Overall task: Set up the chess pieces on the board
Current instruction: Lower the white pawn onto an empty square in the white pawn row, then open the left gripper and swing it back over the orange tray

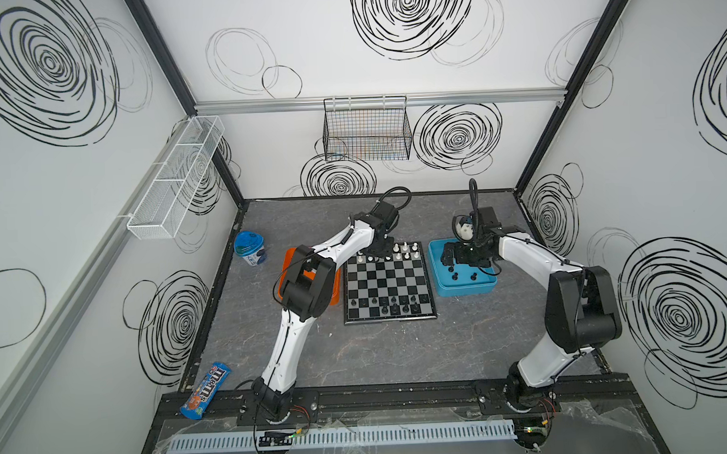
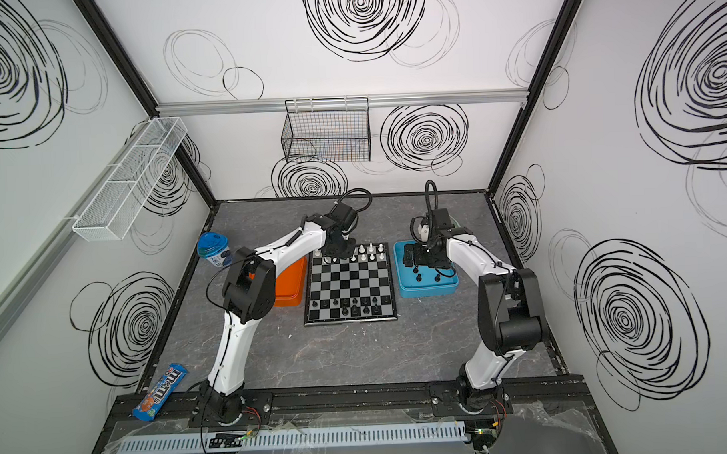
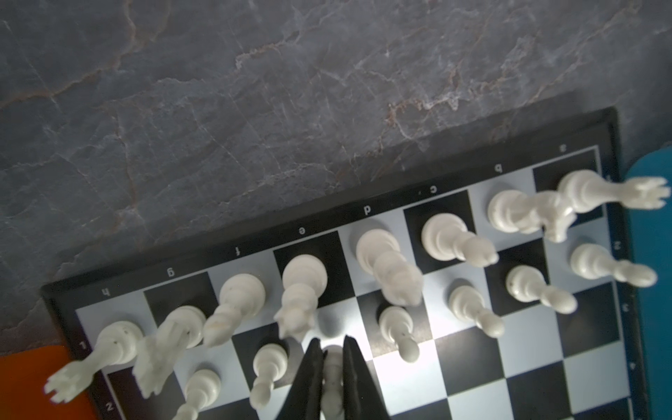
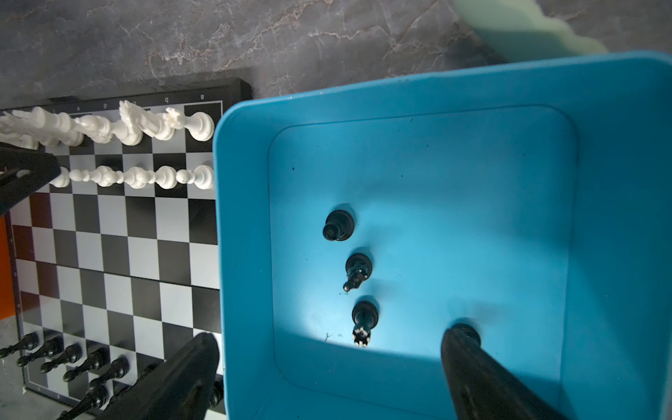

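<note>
Two trays flank the board on a dark marbled surface. Right of the orange tray, the left gripper has its jaws pinched narrowly on a white pawn among the white pieces on the far rows. Rightmost, the right gripper hangs, jaws spread wide, over black pieces standing in the blue tray.

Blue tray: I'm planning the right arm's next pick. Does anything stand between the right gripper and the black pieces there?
Nothing visible covers the black pieces. The open right gripper hangs above them, but one finger shows outside the blue tray's wall.
</note>
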`<action>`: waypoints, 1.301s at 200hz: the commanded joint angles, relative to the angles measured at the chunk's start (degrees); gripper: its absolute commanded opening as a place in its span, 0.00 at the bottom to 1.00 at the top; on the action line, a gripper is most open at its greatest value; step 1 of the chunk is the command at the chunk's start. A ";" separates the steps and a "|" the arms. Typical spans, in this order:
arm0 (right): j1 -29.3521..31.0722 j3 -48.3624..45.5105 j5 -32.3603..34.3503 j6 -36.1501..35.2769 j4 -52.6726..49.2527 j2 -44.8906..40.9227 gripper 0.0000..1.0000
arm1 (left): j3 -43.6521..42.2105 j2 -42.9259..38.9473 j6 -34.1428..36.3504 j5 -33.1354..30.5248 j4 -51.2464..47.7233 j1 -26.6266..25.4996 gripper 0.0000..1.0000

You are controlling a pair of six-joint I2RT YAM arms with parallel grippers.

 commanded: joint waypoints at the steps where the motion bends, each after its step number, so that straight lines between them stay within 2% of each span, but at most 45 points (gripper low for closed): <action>1: -0.15 -0.50 -0.07 -0.95 0.35 0.30 1.00 | 0.62 0.98 -0.71 -0.94 1.10 -0.31 0.19; 88: -0.15 -0.35 -0.17 -0.90 0.30 0.38 1.00 | 0.13 0.63 -0.71 -0.90 0.95 -0.31 0.20; 129: -0.15 -0.17 -0.10 -0.86 0.07 0.15 1.00 | -1.63 -2.65 -0.95 -1.17 0.58 -0.53 0.21; 217: -0.22 0.34 1.89 0.01 -0.81 -1.74 1.00 | -7.10 -18.12 -0.96 -2.10 0.16 -0.47 0.41; 260: -0.41 1.76 4.56 0.44 -2.71 -2.20 0.98 | -12.43 -25.88 0.65 -2.44 1.43 4.13 0.58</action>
